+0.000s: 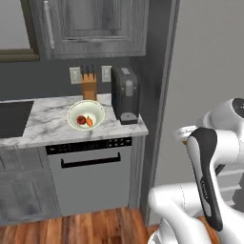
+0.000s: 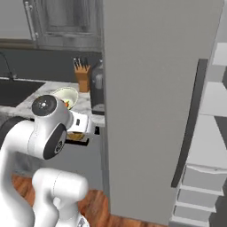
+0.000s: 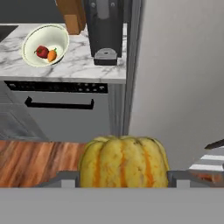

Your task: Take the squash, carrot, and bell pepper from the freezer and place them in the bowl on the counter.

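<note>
Now squash [image 3: 124,161] in hand [image 3: 124,179]

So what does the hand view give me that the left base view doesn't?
Hand view alone: the squash, large at the bottom of the picture between the gripper's fingertips, apparently held. Left base view alone: the wall cabinets above the counter and the robot's arm at lower right. Both share: the bowl on the counter with the bell pepper and carrot already inside, the knife block, the dark appliance beside it, and the freezer's grey door.
</note>
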Motion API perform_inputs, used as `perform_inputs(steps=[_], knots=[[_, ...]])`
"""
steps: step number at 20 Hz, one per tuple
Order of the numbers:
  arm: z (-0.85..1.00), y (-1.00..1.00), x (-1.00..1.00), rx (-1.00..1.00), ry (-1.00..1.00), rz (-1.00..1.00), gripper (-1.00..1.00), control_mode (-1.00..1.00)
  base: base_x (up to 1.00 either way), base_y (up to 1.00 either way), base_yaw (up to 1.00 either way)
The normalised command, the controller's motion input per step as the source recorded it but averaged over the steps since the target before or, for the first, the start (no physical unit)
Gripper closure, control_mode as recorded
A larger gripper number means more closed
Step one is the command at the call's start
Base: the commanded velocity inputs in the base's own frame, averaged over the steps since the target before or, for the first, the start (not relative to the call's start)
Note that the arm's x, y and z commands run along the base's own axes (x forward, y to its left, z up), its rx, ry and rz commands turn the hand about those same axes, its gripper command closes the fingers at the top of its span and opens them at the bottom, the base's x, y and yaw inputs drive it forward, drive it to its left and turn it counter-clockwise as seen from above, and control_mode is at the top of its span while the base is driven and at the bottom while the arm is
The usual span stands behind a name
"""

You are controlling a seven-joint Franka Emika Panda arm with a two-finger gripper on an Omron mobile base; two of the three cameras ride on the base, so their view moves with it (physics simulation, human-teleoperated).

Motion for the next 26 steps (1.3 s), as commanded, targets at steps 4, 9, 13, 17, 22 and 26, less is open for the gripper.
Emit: perform_inputs(steps=[4, 9, 13, 17, 22, 26], knots=[[0.0, 0.0, 0.0, 0.0, 0.0, 0.0, 1.0, 1.0, 0.53, 0.92, -0.06], [0.0, 0.0, 0.0, 0.0, 0.0, 0.0, 1.0, 1.0, 0.64, 0.61, -0.05], [0.0, 0.0, 0.0, 0.0, 0.0, 0.0, 1.0, 1.0, 0.59, 0.21, -0.02], [0.0, 0.0, 0.0, 0.0, 0.0, 0.0, 1.0, 1.0, 0.57, 0.1, 0.0], [0.0, 0.0, 0.0, 0.0, 0.0, 0.0, 1.0, 1.0, 0.53, 0.13, 0.0], [0.0, 0.0, 0.0, 0.0, 0.0, 0.0, 1.0, 1.0, 0.32, 0.04, 0.0]])
